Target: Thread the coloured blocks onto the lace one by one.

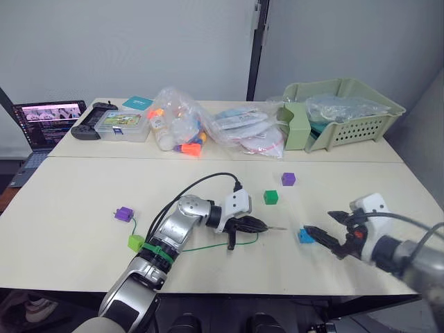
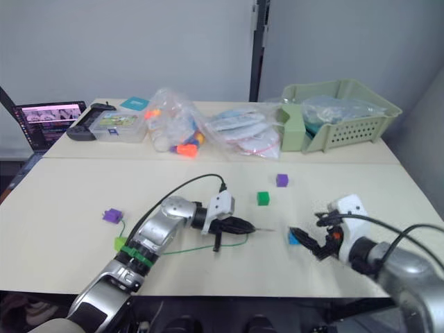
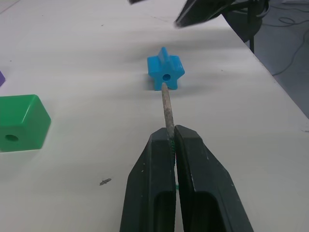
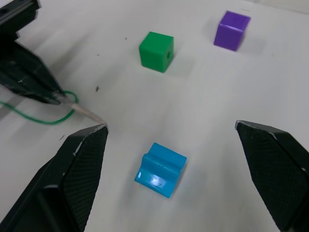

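While the left gripper [image 1: 258, 224] pinched the lace [image 1: 208, 247] just behind its stiff tip [image 3: 167, 107], jaws closed on it, the tip pointed right at the blue block [image 1: 306, 236], near its hole but not yet in it. Right gripper [image 4: 171, 140] stood wide open near the blue block, not touching. Dark green block [image 1: 270, 197] and one purple block [image 1: 288, 179] lay farther back. Lime block [image 1: 136, 242] and second purple block [image 1: 124, 214] lay at left, with the lace trailing between them.

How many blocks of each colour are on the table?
Purple blocks: 2
Dark green blocks: 1
Lime green blocks: 1
Blue blocks: 1
Total: 5 blocks
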